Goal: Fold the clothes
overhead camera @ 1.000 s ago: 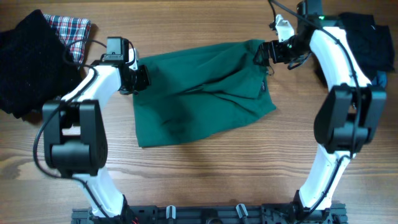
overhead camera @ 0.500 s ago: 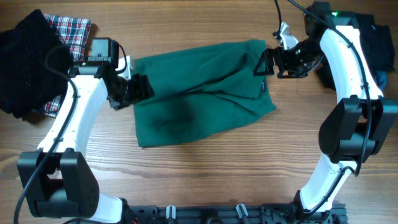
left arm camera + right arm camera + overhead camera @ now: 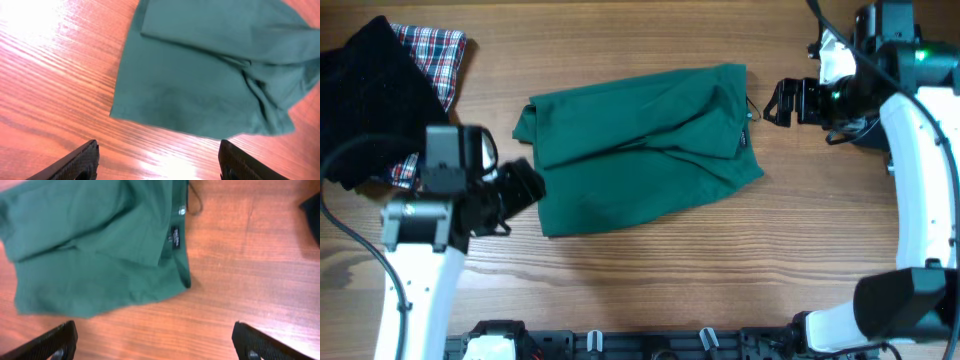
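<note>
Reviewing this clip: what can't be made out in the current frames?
- Label on the green garment: right wrist view, print too small to read.
- Plaid cloth: overhead, largely covered by the black knit.
- Dark item: right wrist view, cut off by the frame edge; overhead, mostly behind the right arm.
- Garment's underside and inner layers: hidden by its own top fabric in every view.

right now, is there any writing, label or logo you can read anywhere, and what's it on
Nothing can be read as words.
Black label sewn on the green garment, near its edge: pale lettering, too small and blurred to read.
Small pale tag just above it on the same garment: some mark, unreadable.
Plaid cloth and black knit: no writing visible.
</note>
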